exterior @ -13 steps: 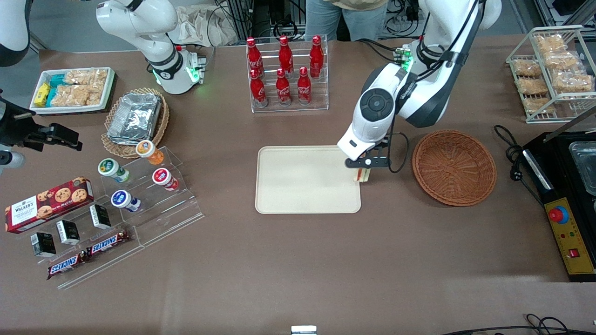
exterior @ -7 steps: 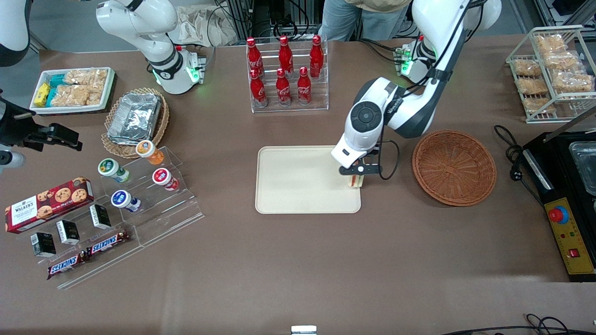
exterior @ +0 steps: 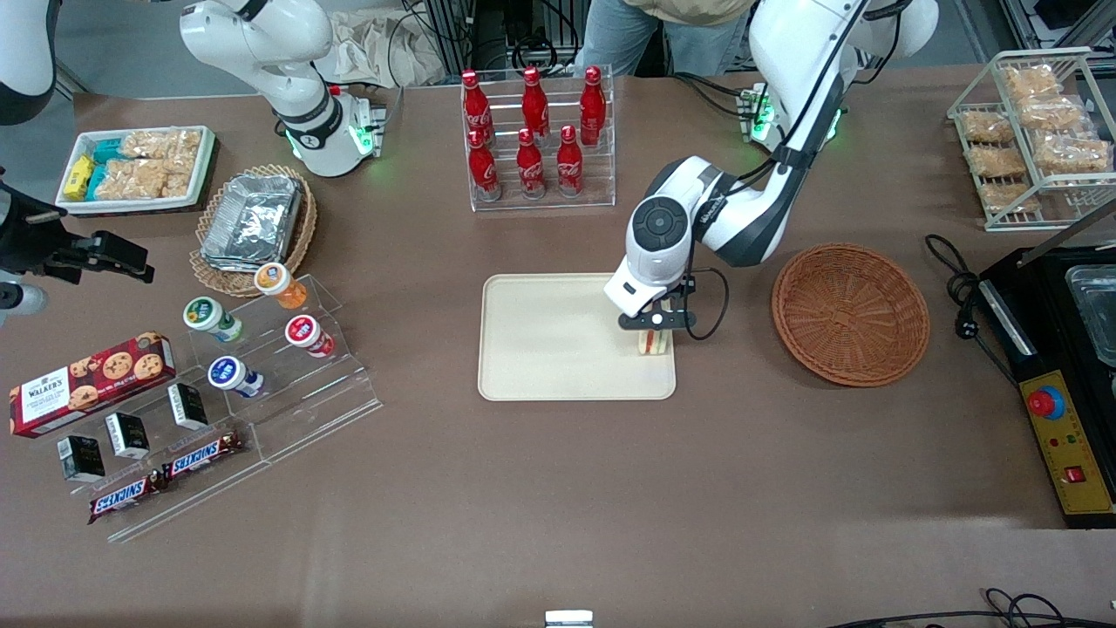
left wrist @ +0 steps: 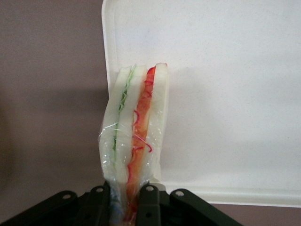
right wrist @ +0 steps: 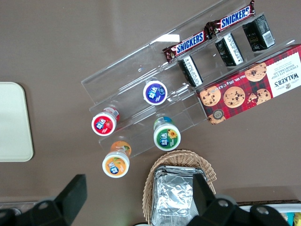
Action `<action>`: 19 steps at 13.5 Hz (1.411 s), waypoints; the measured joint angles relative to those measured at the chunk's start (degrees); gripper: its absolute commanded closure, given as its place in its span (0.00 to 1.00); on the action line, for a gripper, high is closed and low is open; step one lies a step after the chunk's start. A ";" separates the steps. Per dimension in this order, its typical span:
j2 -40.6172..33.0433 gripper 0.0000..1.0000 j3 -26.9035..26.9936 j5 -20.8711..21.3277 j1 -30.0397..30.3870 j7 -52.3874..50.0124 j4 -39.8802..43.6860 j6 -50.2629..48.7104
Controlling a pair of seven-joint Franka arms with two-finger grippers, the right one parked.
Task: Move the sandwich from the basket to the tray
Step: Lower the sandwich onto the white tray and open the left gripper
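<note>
Gripper (exterior: 654, 324) clamped on the sandwich (exterior: 654, 341), poised over the tray (exterior: 558, 340) at the edge nearest the basket (exterior: 850, 314). In the wrist view, black fingers (left wrist: 148, 207) pinching the clear-wrapped wedge (left wrist: 136, 146) by its lower end; white bread slices upright, green filling along one seam, red and orange along the other. Whether touching the tray or just above it: cannot tell. Wrapped wedge standing over the tray's rim (left wrist: 106, 56), cream surface to one side, brown table (left wrist: 47, 94) to the other.

Basket empty of food, resting on the table beside the tray, toward the working arm's end.

Readable writing, all toward the parked arm's end. Red biscuit box (exterior: 91, 383) marked "WALKER'S", with chocolate chip cookies pictured; the right wrist view adds "CHOCOLATE CHIP" (right wrist: 254, 92). Two "SNICKERS" bars (exterior: 166, 480) on the clear acrylic step stand (exterior: 261, 384), seen also from the right wrist (right wrist: 207, 35). Small black boxes (exterior: 131, 434) beside them, print too small to read. Four small cups with coloured lids (exterior: 253, 327) on the stand: orange, green, red, blue; lettering unreadable.

Six red bottles (exterior: 532, 131) with white script in a clear rack, farther from the front camera than the tray. Tan wicker basket holding a foil container (exterior: 253, 218) near the stand. White tray of snack packets (exterior: 135, 166) beside that.
</note>
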 measured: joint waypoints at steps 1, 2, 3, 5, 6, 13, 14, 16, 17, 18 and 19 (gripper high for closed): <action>0.30 1.00 0.04 0.02 0.00 -0.03 0.00 0.47; 0.53 1.00 0.09 0.03 0.00 -0.03 0.00 0.90; 0.73 1.00 0.10 0.04 0.00 -0.04 0.00 1.22; 1.06 1.00 0.10 0.05 0.00 -0.04 0.00 1.56; 1.17 1.00 0.10 0.05 0.00 -0.04 0.00 1.67; 1.20 0.00 0.10 1.12 -0.23 -0.56 0.01 1.97; 1.20 0.00 0.09 1.15 -0.29 -0.63 0.01 2.00; 1.20 0.00 0.09 1.17 -0.36 -0.72 0.01 2.00; 1.20 0.00 0.10 1.19 -0.36 -0.78 0.02 2.03; 1.20 0.00 0.10 1.21 -0.36 -0.79 0.05 2.05; 1.20 0.00 0.10 1.22 -0.36 -0.79 0.12 2.07</action>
